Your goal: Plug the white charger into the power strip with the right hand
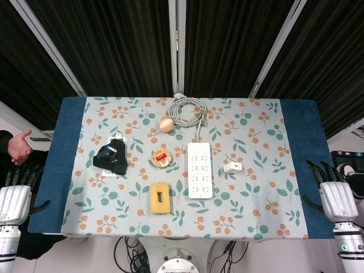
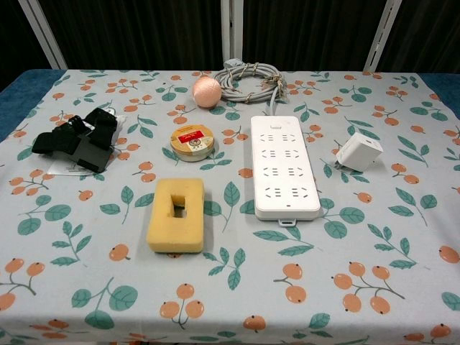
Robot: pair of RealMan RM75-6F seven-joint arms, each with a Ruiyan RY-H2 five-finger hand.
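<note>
Yellow rectangular foam sponge [image 2: 175, 215] is lying nearest, task not begun: small white cube charger [image 2: 359, 152] is sitting unplugged at 3 o'clock of long white plastic power strip [image 2: 283, 164], while right hand [image 1: 335, 196] is hovering empty, fingers spread, at table edge.

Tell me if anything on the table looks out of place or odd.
Nothing stands out. The charger lies unplugged right of the power strip, whose cable is coiled behind it. Both hands wait at the table's sides.
</note>
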